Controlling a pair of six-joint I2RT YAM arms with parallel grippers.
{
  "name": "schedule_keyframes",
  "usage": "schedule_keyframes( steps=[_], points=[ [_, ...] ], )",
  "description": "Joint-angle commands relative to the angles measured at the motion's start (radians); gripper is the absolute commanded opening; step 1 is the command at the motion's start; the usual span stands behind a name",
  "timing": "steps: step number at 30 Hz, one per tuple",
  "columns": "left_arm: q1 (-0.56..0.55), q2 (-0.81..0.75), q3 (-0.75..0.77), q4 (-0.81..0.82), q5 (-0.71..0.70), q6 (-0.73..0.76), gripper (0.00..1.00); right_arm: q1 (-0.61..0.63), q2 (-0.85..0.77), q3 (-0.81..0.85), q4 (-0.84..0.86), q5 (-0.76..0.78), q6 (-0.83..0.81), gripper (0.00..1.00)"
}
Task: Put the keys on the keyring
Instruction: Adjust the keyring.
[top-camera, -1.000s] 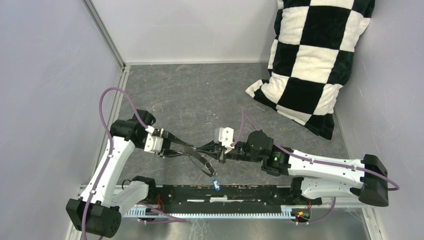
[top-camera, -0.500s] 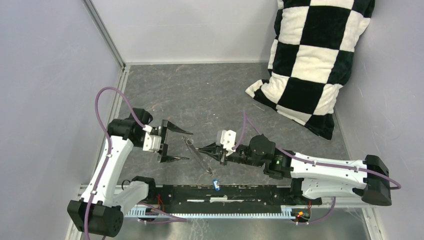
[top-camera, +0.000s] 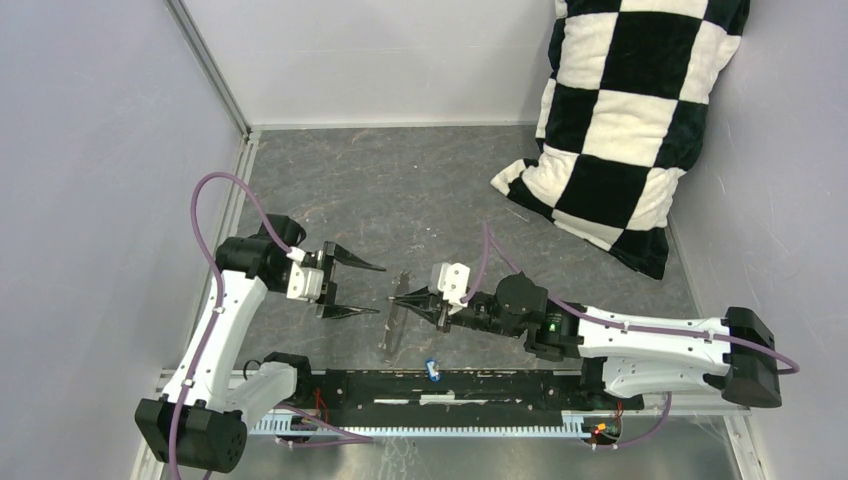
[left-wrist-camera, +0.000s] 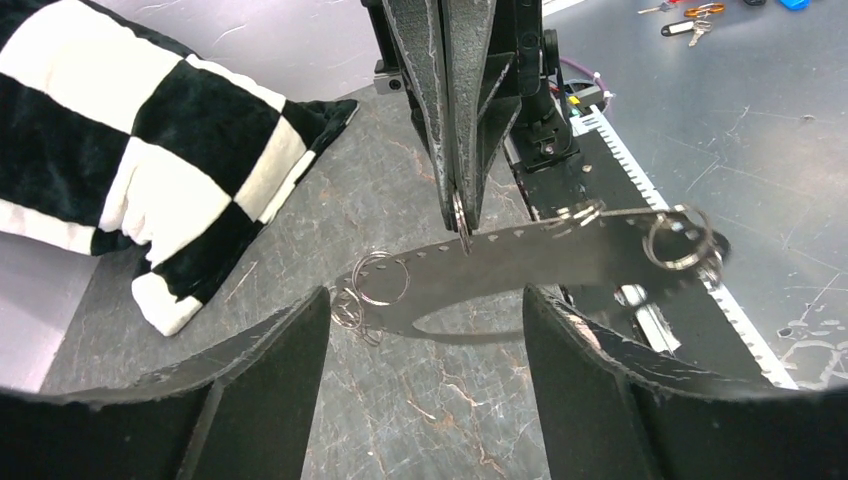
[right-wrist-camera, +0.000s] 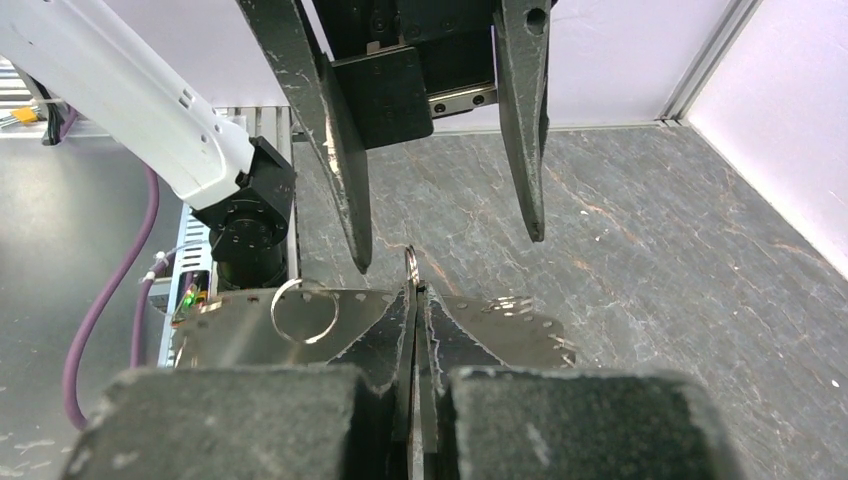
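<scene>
— Grey marbled tabletop (top-camera: 420, 190) first: how much of the job was done?

— None that showed. The left gripper (top-camera: 380, 290), black and two-fingered, hung with its jaws spread wide and nothing between them. The right gripper (top-camera: 398, 298) was pinched tight on the keyring (left-wrist-camera: 540, 255), a flat grey crescent of metal punched with small holes and carrying a few silvery split rings (left-wrist-camera: 381, 278). It seemed to grip the piece by a small ring on its upper edge. It held the keyring upright, edge-on to the overhead camera, just in front of the left fingers. The tiny key (top-camera: 432, 370) with the bright blue head lay apart from both, at the black base rail (top-camera: 500, 385), threaded on nothing.

— And room to move?

— Plenty behind. Bare tabletop ran back to the pale walls (top-camera: 90, 150), and the black-and-white checked pillow (top-camera: 630, 110) sat well apart in the far right corner. The tight spot, I judged, was the key: it lay at the near edge between the arm bases, where a nudge might push it off.
</scene>
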Motion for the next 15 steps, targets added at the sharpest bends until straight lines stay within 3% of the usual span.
schedule_keyframes(
  steps=[1, 6, 11, 15],
  points=[
    [0.004, -0.004, -0.006, 0.051, 0.09, -0.063, 0.73, 0.015, 0.02, 0.039, 0.1, 0.019, -0.01, 0.01],
    [0.0, -0.007, -0.01, 0.075, 0.091, -0.122, 0.62, 0.02, 0.033, 0.049, 0.107, 0.036, -0.011, 0.01],
    [-0.004, -0.016, -0.022, 0.117, 0.091, -0.204, 0.39, 0.023, 0.034, 0.044, 0.118, 0.059, -0.016, 0.01],
    [-0.006, -0.016, -0.028, 0.122, 0.091, -0.229, 0.39, 0.027, 0.036, 0.047, 0.128, 0.064, -0.02, 0.01]
  ],
)
